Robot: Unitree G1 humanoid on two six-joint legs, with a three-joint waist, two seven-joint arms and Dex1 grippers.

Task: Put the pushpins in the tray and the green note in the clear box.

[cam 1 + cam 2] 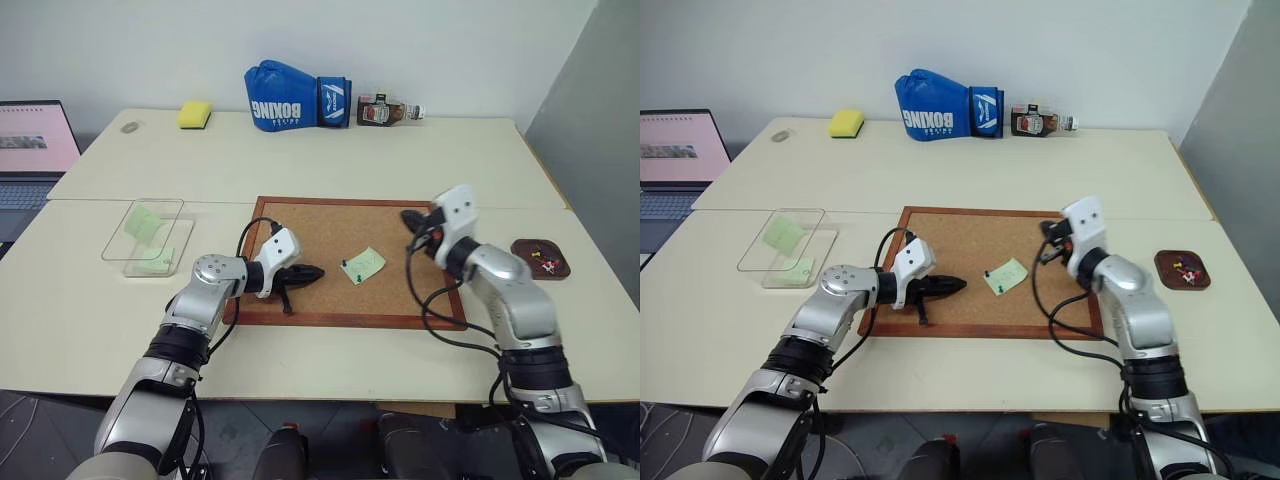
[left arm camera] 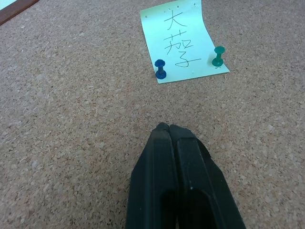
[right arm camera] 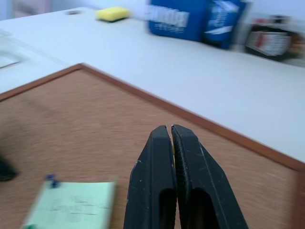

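Cork board: a wooden-framed cork board (image 1: 330, 240) is laid flat at the middle of the pale surface (image 1: 300, 160).
Green note: one green note (image 1: 363, 265) with handwritten characters is seen on the cork, right of the board's centre, pinned at two corners.
Pushpins on the note: a blue pushpin (image 2: 160, 68) and a green pushpin (image 2: 218, 56) are stuck upright through the note's two left-hand corners.
Tray: the dark reddish-brown tray (image 1: 541, 258) is set on the surface to the right of the board, apart from its frame; several small pushpins (image 1: 541, 256), red, yellow and white among them, are held in it.
Clear box: the clear box (image 1: 148, 236) is placed on the surface left of the board; two green notes are seen in it.
Left gripper: the left gripper (image 1: 310, 271) is held low over the left part of the cork, pointed toward the note and short of it; its fingers (image 2: 164, 157) are pressed together with nothing between them.
Right gripper: the right gripper (image 1: 412, 219) is held above the board's right part, beyond the note; its fingers (image 3: 159, 162) are pressed together, and a small yellow pushpin is seen between them.
Far edge: a yellow sponge (image 1: 194, 114), a blue boxing glove (image 1: 295, 97) and a small bottle (image 1: 388, 111) are lined up along the back of the surface.
Left margin: an open laptop (image 1: 32, 150) is seen beside the surface.
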